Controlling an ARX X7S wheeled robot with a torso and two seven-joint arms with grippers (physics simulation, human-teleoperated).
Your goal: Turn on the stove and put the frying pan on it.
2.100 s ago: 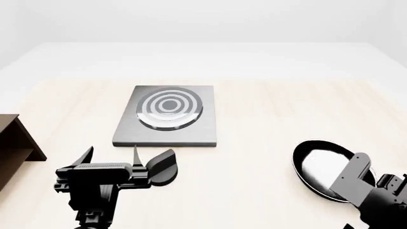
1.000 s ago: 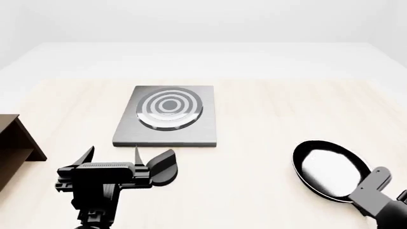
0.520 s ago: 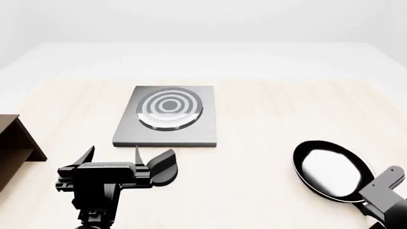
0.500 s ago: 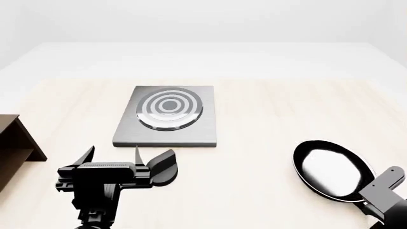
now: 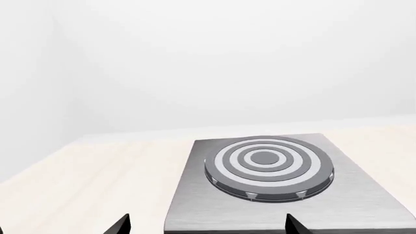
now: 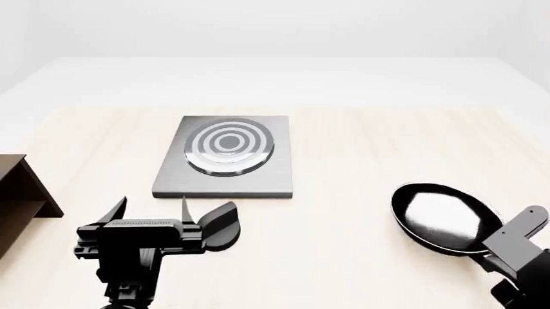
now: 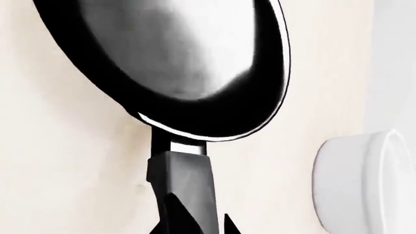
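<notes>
The grey stove (image 6: 225, 154) with pale burner rings lies mid-table; it also shows in the left wrist view (image 5: 279, 200). My left gripper (image 6: 151, 209) is open and empty just in front of the stove's near edge, with fingertips (image 5: 122, 225) spread wide. A black rounded knob (image 6: 221, 225) sits right beside it. The black frying pan (image 6: 445, 215) is at the right, glossy inside. My right gripper (image 6: 491, 254) is shut on the pan's handle (image 7: 183, 180), close to the pan's rim (image 7: 195, 131). The handle's end is hidden.
A brown wooden shelf (image 6: 17, 196) stands at the left table edge. A white bowl (image 7: 364, 187) sits close beside the pan's handle, seen only in the right wrist view. Bare pale wood lies between the stove and the pan.
My right gripper slid back off the pan bowl to the handle. The pan now sits slightly higher and further left, looking flatter. The left arm has not moved.
</notes>
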